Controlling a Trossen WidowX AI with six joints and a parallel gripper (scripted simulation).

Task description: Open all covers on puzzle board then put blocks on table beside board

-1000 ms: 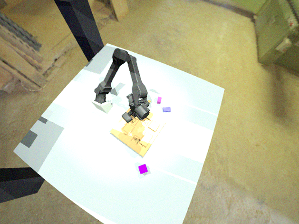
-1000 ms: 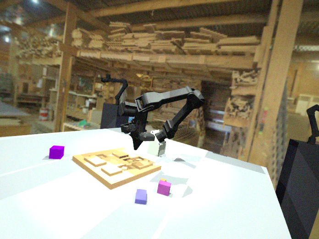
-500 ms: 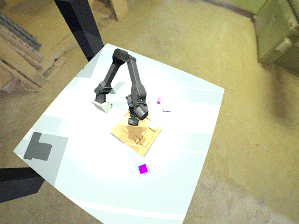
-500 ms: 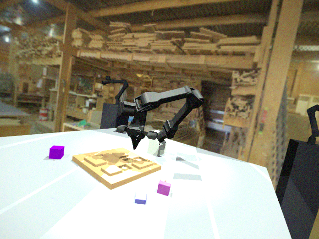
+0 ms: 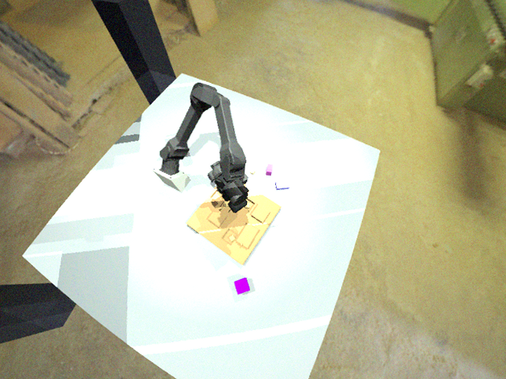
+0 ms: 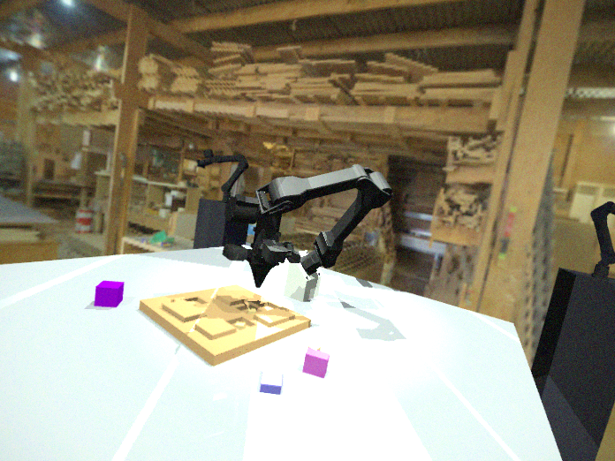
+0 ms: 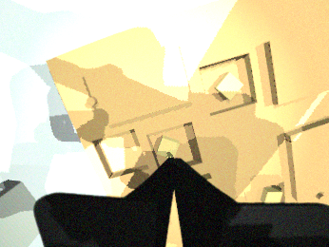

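Three blocks [image 6: 315, 362] [image 5: 241, 285] on the table [image 6: 347, 421] [image 5: 180, 299] around the puzzle board [image 6: 218, 354] [image 5: 242, 258], beneath the gripper [image 6: 258, 284] [image 5: 236, 208] [image 7: 174, 163].

Stacked lumber [image 6: 317, 74] on wooden racking [image 6: 313, 111] above a tan floor [image 5: 344, 67].

In the exterior view, a purple cube [image 5: 241, 285] [image 6: 109, 293] rests on the table toward nine o'clock. A pink block [image 5: 268, 169] [image 6: 315, 363] lies at six o'clock, with a low blue block [image 5: 281, 188] [image 6: 270, 383] near it, slightly toward seven. Stacked lumber [image 6: 307, 79] fills the shelving at twelve, and a red-and-white drum [image 6: 83, 221] stands on the floor at nine. A dark pedestal [image 6: 571, 347] rises at four. In the top view, a green cabinet [image 5: 454, 54] stands at two o'clock.
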